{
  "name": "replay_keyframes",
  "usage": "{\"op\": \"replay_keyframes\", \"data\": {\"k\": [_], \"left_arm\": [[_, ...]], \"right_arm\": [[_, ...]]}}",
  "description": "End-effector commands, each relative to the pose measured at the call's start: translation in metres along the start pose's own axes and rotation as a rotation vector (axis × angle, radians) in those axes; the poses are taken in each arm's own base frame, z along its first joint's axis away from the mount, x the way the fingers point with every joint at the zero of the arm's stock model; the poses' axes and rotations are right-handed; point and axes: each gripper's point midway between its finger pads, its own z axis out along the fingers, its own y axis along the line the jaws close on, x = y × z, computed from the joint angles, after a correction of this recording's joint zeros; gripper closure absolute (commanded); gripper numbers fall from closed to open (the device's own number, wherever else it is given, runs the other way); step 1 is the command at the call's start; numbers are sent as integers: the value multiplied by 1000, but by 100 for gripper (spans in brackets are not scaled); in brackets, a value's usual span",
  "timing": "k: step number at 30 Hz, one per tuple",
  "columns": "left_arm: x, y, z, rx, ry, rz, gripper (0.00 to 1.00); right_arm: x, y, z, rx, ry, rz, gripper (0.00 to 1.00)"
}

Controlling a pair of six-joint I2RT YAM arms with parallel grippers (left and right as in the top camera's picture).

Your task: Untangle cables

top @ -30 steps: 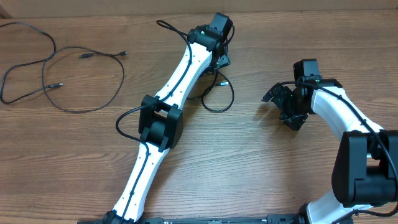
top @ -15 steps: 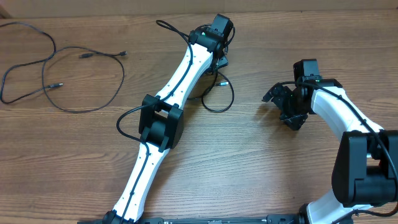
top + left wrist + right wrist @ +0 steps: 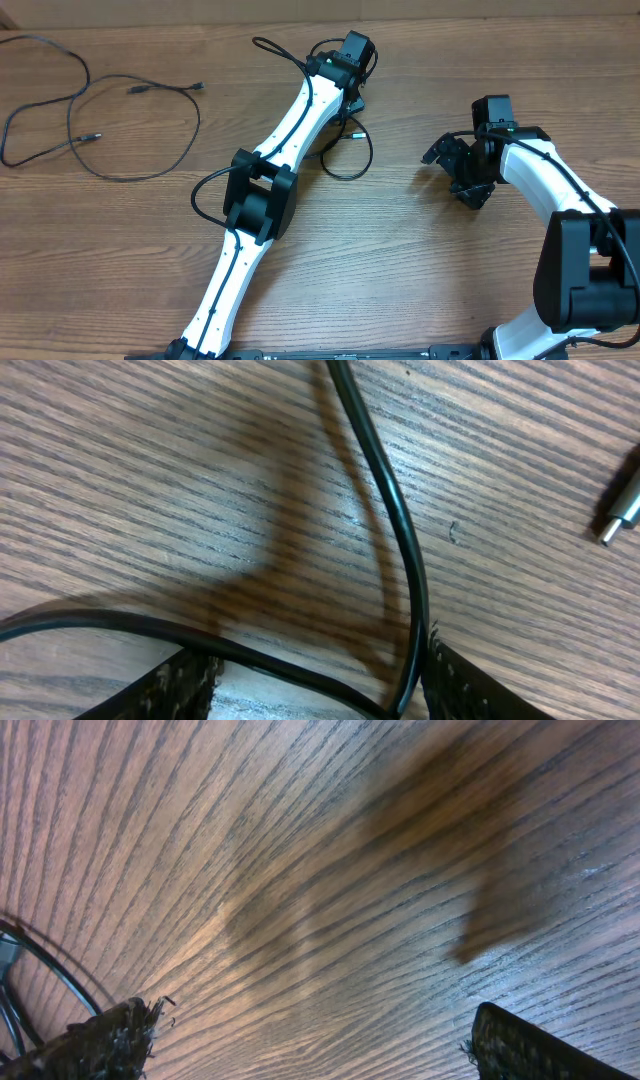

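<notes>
At least two thin black cables (image 3: 85,88) are seen spread at the table's (image 3: 400,280) far left; a third cable (image 3: 405,550), silver-tipped, is straddled by the parted left gripper (image 3: 320,680). The right gripper (image 3: 310,1040) is held parted over bare wood

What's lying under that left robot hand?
A thin black cable curves over the wooden table, bending between the open fingers of the left gripper. A silver-tipped plug lies nearby. The gripper's body hides the cable's continuation.

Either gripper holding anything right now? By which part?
Nothing is clamped. The left gripper is open astride a bend of the cable. The right gripper is open, nothing between its fingers.
</notes>
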Motion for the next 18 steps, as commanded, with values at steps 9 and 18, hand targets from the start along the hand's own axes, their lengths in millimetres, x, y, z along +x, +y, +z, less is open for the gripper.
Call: {"op": "replay_keyframes", "data": {"k": [9, 18], "left_arm": [[34, -11, 19, 63, 141, -10, 71], [32, 3, 10, 34, 169, 88, 96]], "right_arm": [[0, -1, 1, 11, -11, -14, 0], [0, -1, 1, 11, -11, -14, 0]]}}
